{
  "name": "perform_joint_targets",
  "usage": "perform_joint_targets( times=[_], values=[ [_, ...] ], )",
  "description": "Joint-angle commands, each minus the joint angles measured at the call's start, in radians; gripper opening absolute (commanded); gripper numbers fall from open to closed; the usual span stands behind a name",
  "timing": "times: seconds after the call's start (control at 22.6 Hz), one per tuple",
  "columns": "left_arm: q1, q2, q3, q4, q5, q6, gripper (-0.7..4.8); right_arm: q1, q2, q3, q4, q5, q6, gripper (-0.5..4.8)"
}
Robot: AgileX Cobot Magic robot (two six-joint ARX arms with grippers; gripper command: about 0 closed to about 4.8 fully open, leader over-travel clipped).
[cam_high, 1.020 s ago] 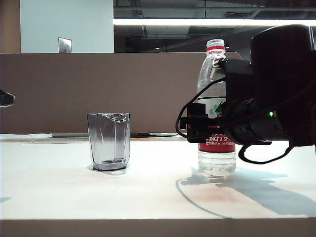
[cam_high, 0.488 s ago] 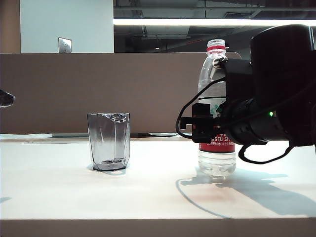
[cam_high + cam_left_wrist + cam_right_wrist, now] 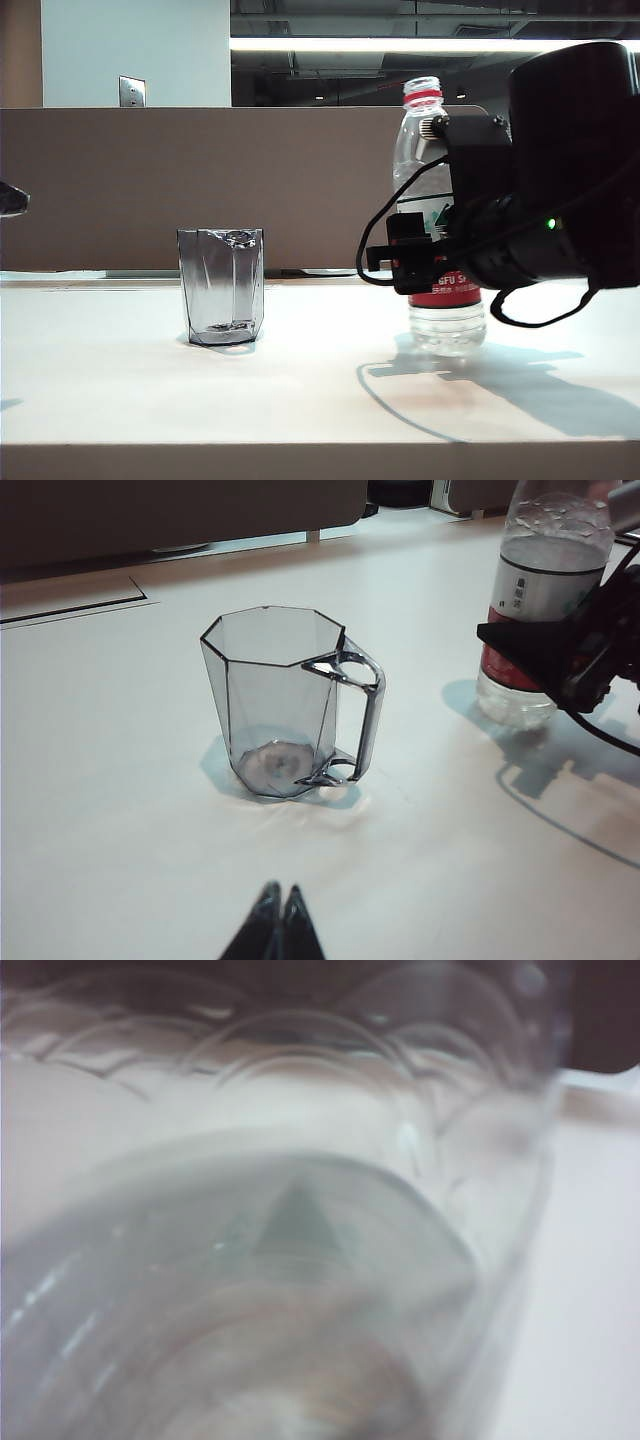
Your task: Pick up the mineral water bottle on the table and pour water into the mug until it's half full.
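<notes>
Clear mineral water bottle (image 3: 440, 215) now tilts, still on the counter (image 3: 300, 390) in the right pincer (image 3: 420, 262), right of the mug (image 3: 221, 286); left pincer (image 3: 277, 920) hangs closed, empty; pouring comes next.

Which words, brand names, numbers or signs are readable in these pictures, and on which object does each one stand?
"GFU S": white letters on the red band of the mineral water bottle, cut off by the right gripper, whose jaws hold the bottle.
Small white print under those letters: too small to read.
Dark print on the white label in the left wrist view: blurred, unreadable.
Mug, table: no text.
</notes>
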State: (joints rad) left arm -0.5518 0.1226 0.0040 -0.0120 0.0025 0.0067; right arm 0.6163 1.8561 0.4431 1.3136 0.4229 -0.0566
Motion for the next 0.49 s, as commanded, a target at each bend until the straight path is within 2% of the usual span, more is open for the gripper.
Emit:
perform_joint_targets(
  times=[0.04, 0.13, 0.49],
  values=[
    [0.001, 0.001, 0.003, 0.012, -0.001, 0.000, -0.05, 0.002, -0.053, 0.010, 0.047, 0.003, -0.110, 3.18],
    [0.001, 0.001, 0.003, 0.012, -0.001, 0.000, -0.05, 0.002, -0.075, 0.013, 0.029, 0.002, -0.147, 3.18],
    [0.001, 0.001, 0.003, 0.012, -0.001, 0.000, -0.05, 0.002, -0.102, 0.160, -0.229, -0.066, -0.286, 3.15]
  ],
)
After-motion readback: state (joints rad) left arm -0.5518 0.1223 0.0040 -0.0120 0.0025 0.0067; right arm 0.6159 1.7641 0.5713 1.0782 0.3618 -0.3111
